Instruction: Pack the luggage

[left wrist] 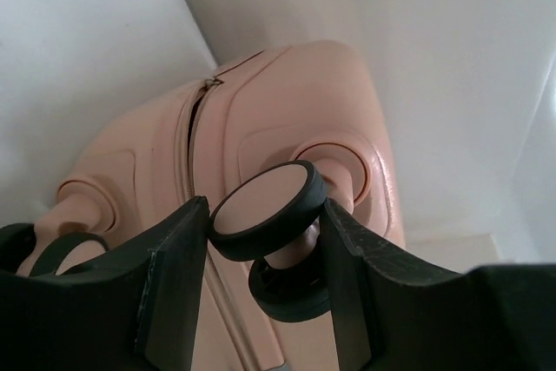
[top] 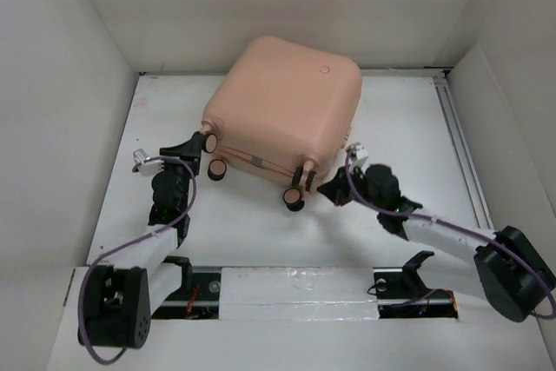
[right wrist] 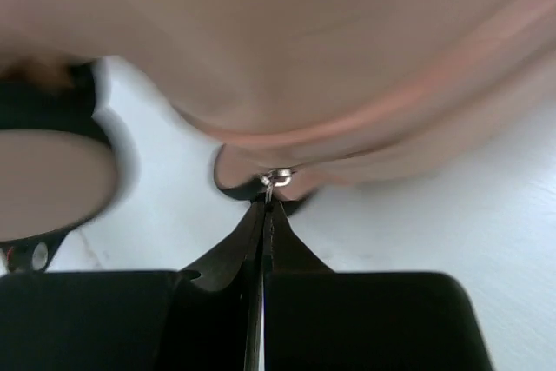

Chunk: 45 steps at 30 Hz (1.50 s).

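Note:
The pale peach-pink luggage (top: pixel 282 106) lies closed on the white table, its pink-and-black caster wheels facing the arms and its round logo (top: pixel 325 68) on top. My left gripper (top: pixel 198 143) is at the suitcase's near-left corner. In the left wrist view its jaws (left wrist: pixel 265 241) press on both sides of one caster wheel (left wrist: pixel 265 206), and the luggage shell (left wrist: pixel 287 102) fills the view behind. My right gripper (top: pixel 334 187) is at the near-right corner. In the right wrist view it (right wrist: pixel 265 202) is shut on the small metal zipper pull (right wrist: pixel 276 180) under the shell (right wrist: pixel 278 41).
White walls enclose the table on the left, back and right. Three more wheels (top: pixel 217 168) (top: pixel 293 198) stick out from the near side of the suitcase. A metal rail (top: pixel 460 145) runs along the right edge. The zipper seam (left wrist: pixel 187 141) runs down the shell.

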{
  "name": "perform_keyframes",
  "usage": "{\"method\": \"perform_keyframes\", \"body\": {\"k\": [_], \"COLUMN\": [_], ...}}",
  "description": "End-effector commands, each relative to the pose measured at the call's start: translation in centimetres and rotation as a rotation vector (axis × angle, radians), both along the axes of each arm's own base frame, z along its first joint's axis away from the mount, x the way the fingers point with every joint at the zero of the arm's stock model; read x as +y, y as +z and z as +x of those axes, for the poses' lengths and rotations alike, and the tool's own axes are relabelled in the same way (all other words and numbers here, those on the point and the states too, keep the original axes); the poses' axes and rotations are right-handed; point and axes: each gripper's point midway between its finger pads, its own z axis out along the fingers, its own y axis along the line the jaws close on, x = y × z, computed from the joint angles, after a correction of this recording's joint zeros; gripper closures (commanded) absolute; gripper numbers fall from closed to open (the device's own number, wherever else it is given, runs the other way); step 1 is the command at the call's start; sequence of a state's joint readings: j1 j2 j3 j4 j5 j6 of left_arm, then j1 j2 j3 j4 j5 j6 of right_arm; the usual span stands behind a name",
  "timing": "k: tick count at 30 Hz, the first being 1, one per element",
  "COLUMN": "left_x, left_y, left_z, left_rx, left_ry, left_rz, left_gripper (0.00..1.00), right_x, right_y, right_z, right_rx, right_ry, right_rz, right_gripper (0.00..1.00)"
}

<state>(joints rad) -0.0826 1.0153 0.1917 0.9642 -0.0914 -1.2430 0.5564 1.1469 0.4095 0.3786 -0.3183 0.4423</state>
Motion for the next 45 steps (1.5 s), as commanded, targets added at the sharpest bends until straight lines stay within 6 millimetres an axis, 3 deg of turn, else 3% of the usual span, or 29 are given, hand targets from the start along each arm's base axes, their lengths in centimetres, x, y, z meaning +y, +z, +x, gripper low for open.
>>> {"method": "perform_keyframes", "body": {"k": [1, 2, 4, 5, 6, 7, 8, 10, 11, 15, 16, 17, 19, 21, 23, 24, 25, 26, 27, 28, 29, 30, 32, 34, 35, 37, 38, 41, 45], "left_x": [-5.3, -5.6, -5.8, -6.1, -6.3, -6.6, -6.7, -7.1, -7.4, -9.0, -10.0, -10.7, -11.7, -11.4, -10.3, -9.7, -9.0, -7.4, -5.8, -5.7, -4.5, -3.4, -2.7, -2.6, -2.7, -2.9, -2.9, -3.1, -3.6], "left_y": [3.1, 3.7, 5.1, 5.1, 5.9, 6.4, 6.8, 7.3, 8.7, 10.3, 9.9, 9.9, 10.0, 10.0, 9.8, 7.8, 7.6, 7.7, 6.7, 6.2, 5.9, 5.9, 5.9, 5.2, 6.2, 5.4, 5.4, 5.5, 5.6], "left_z": [-2.3, -2.8, -2.8, -3.0, -3.0, -3.1, -3.2, -3.3, -3.3, -3.9, -4.1, -4.0, -4.1, -3.8, -3.4, -3.1, -2.9, -2.8, -2.5, -2.7, -2.4, -2.3, -1.5, -0.3, 0.3, 1.4, 1.8, 2.8, 4.3], "left_rx": [-0.085, -0.104, -0.135, -0.136, -0.153, -0.163, -0.177, -0.189, -0.221, -0.266, -0.261, -0.265, -0.260, -0.258, -0.228, -0.131, -0.103, -0.089, -0.040, -0.029, -0.007, -0.003, 0.011, 0.049, 0.050, 0.092, 0.096, 0.101, 0.066], "left_ry": [-0.247, -0.255, -0.265, -0.289, -0.299, -0.311, -0.320, -0.345, -0.357, -0.438, -0.463, -0.468, -0.472, -0.445, -0.385, -0.357, -0.320, -0.235, -0.147, -0.147, -0.081, -0.047, -0.041, -0.064, -0.064, -0.071, -0.072, -0.072, -0.133], "left_rz": [0.101, 0.100, 0.099, 0.091, 0.092, 0.079, 0.079, 0.081, 0.083, 0.130, 0.141, 0.170, 0.171, 0.177, 0.195, 0.222, 0.235, 0.242, 0.248, 0.251, 0.245, 0.245, 0.239, 0.258, 0.258, 0.308, 0.309, 0.309, 0.335], "left_gripper": [1.00, 1.00, 1.00, 1.00, 1.00, 1.00, 1.00, 1.00, 1.00, 1.00, 1.00, 1.00, 1.00, 1.00, 1.00, 1.00, 0.70, 0.52, 0.24, 0.24, 0.01, 0.01, 0.01, 0.01, 0.01, 0.01, 0.01, 0.01, 0.01], "right_x": [5.8, 7.6, 9.0, 9.9, 11.5, 12.3, 12.8, 13.5, 13.3, 9.1, 6.8, 5.1, 1.7, -0.5, -2.3, -2.7, -2.6, -2.3, -1.4, -1.5, -1.1, -0.6, -0.1, -0.1, 0.0, 0.5, 0.7, 1.3, 2.1], "right_y": [2.5, 2.5, 0.8, 1.1, 3.2, 2.2, 2.7, 5.4, 5.5, 9.0, 8.7, 10.6, 11.4, 12.6, 10.5, 10.8, 10.1, 7.5, 7.6, 6.9, 6.1, 4.2, 4.4, 3.1, 3.2, 4.0, 3.6, 4.7, 5.8], "right_z": [-6.3, -8.1, -8.8, -8.7, -7.6, -7.2, -6.7, -5.3, -4.8, -0.5, 1.4, 2.1, 3.9, 4.0, 3.3, 2.3, 1.4, -0.3, -1.7, -2.0, -2.8, -4.1, -4.7, -4.6, -4.2, -3.9, -3.7, -3.0, -2.4], "right_rx": [-0.083, -0.105, -0.135, -0.171, -0.213, -0.221, -0.233, -0.274, -0.279, -0.313, -0.283, -0.298, -0.295, -0.309, -0.262, -0.274, -0.254, -0.198, -0.187, -0.171, -0.155, -0.120, -0.130, -0.105, -0.110, -0.131, -0.126, -0.167, -0.193], "right_ry": [0.129, 0.107, 0.088, 0.061, 0.048, 0.061, 0.055, 0.023, 0.018, -0.129, -0.145, -0.158, -0.184, -0.218, -0.220, -0.203, -0.176, -0.124, -0.082, -0.086, -0.067, -0.046, -0.041, -0.065, -0.072, -0.058, -0.055, -0.053, -0.042], "right_rz": [0.170, 0.145, 0.008, -0.028, -0.012, -0.067, -0.079, -0.041, -0.064, -0.044, -0.029, 0.029, 0.057, 0.067, 0.030, 0.048, 0.058, 0.053, 0.105, 0.115, 0.128, 0.116, 0.136, 0.096, 0.081, 0.075, 0.058, 0.082, 0.113], "right_gripper": [1.00, 1.00, 1.00, 1.00, 1.00, 1.00, 1.00, 1.00, 1.00, 1.00, 1.00, 1.00, 1.00, 1.00, 1.00, 1.00, 1.00, 1.00, 1.00, 1.00, 1.00, 1.00, 1.00, 1.00, 1.00, 1.00, 0.88, 0.67, 0.62]}}
